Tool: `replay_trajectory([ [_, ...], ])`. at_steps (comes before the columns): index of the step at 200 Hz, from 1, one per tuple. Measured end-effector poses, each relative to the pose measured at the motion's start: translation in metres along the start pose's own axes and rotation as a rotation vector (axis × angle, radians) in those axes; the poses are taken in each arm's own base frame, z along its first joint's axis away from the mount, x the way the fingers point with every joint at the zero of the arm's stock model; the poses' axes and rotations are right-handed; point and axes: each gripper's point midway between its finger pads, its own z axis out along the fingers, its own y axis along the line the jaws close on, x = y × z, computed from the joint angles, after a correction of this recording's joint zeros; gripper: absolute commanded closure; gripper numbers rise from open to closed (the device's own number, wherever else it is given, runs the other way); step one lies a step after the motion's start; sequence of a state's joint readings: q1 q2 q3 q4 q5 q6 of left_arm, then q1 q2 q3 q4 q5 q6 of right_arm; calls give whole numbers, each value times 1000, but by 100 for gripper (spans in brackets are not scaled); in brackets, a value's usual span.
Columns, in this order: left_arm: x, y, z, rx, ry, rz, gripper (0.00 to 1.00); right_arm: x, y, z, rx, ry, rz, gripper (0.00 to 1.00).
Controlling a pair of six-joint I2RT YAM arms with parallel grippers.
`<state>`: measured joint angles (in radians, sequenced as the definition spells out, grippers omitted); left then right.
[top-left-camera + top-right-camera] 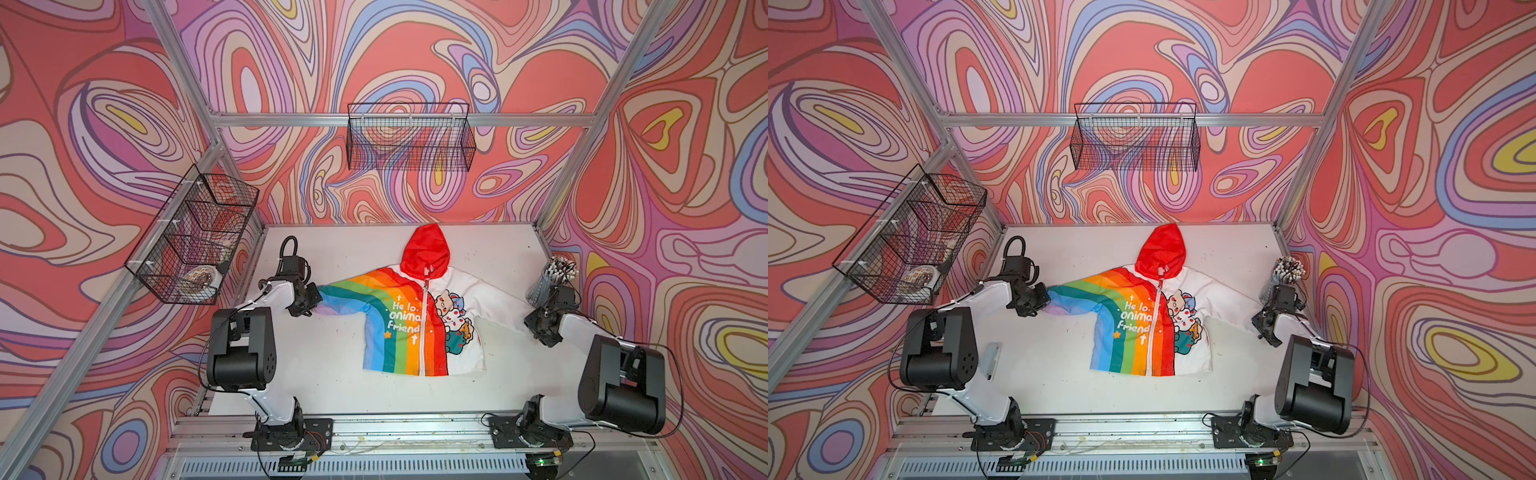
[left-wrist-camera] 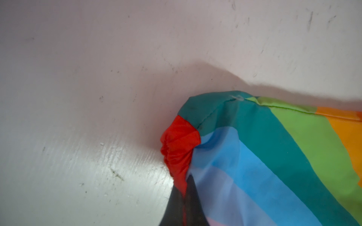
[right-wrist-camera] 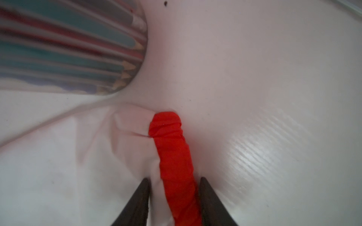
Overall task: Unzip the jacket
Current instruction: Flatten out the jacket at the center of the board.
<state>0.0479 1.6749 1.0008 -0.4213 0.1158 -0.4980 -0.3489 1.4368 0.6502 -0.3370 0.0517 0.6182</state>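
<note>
Showing the jacket (image 1: 386,332) (image 1: 1125,332) spread front-up in the middle of the white table (image 1: 332,386) in both top views, red hood (image 1: 426,249) toward the back wall, hem toward the arm bases. Closed along the white centre zipper (image 1: 424,328) from collar to hem, rainbow-striped half on the left arm's side, white cartoon-animal half on the right arm's. Stretched out sideways at both sleeves.

Pinched at the end of the rainbow sleeve (image 1: 345,295) by the left gripper (image 1: 315,302), pressed together on the cloth; in the left wrist view, red rainbow sleeve's cuff (image 2: 176,148) bunched just ahead of the dark fingers (image 2: 195,211), cloth caught between them.

Straddled at the red white sleeve's cuff (image 3: 170,140) by the right gripper (image 3: 175,178), jaws spread, one finger on each side, cuff and white cloth lying between them on the table, no firm squeeze visible.

Standing just beside that gripper, toward the back: a clear cup of coloured pencils (image 1: 550,276), sharpened tips toward the cup's base in the right wrist view.

Hanging on the patterned walls, well apart from the jacket: a black wire basket (image 1: 409,137) at the back, a second wire basket (image 1: 195,241) on the left side.
</note>
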Motion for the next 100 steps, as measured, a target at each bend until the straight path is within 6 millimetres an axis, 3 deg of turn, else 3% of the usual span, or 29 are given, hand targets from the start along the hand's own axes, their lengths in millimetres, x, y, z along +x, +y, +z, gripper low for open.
replay_trajectory([
  [50,-2,-5,-8,27,-11,-1,100,-3,4,3,-38,5,21,84],
  [75,-10,-13,-27,60,-57,-2,100,-6,4,1,-53,0,31,100],
  [100,-23,-22,-55,86,-112,-2,100,-11,3,-9,-61,-26,37,100],
])
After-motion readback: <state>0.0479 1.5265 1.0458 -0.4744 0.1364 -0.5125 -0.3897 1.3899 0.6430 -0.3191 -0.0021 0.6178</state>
